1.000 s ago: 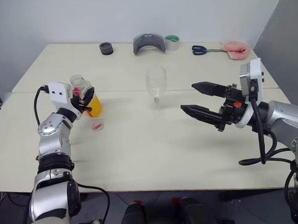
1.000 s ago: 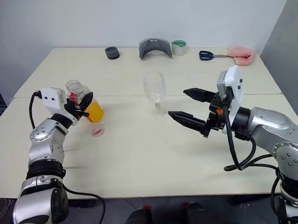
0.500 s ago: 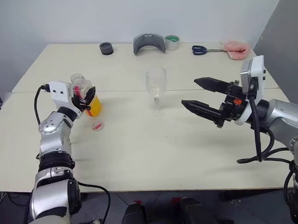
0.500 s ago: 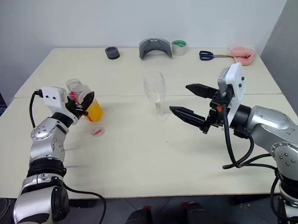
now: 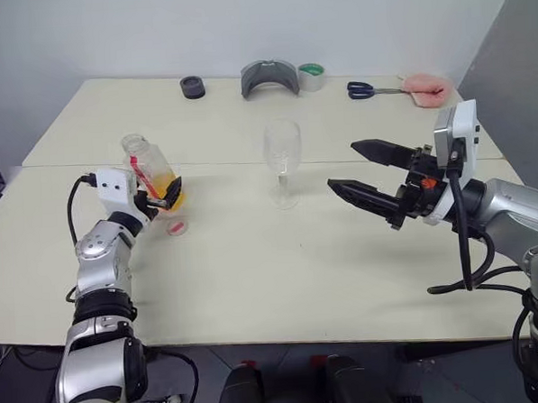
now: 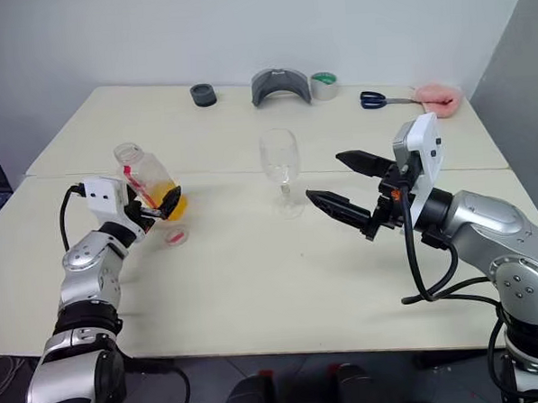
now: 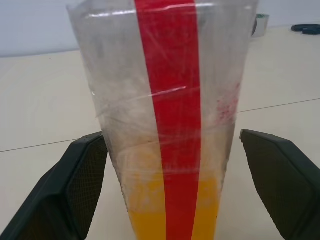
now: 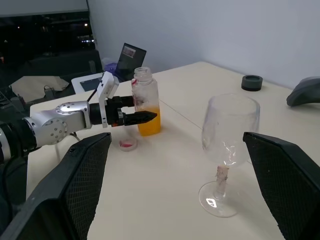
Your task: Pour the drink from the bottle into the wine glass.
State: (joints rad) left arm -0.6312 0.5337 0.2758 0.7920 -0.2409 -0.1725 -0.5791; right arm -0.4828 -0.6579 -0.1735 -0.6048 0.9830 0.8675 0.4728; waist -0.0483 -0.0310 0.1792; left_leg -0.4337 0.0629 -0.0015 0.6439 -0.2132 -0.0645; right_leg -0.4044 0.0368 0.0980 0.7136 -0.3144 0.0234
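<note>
The bottle (image 5: 149,174) stood uncapped near the table's (image 5: 254,265) left edge, between the left gripper's (image 5: 164,198) wide-open fingers, ungripped. The right gripper (image 5: 365,172) gaped empty beside the glass (image 5: 282,162). A clumsy regrasp could topple the bottle and spill the drink (image 7: 170,220).

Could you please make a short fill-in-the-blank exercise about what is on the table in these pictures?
1. The bottle holds a drink of ____ colour.
2. The bottle's cap lies on the ____.
3. The wine glass is ____ of drink.
4. The left gripper's fingers stand ____ on either side of the bottle.

Missing words: orange; table; empty; open
</note>
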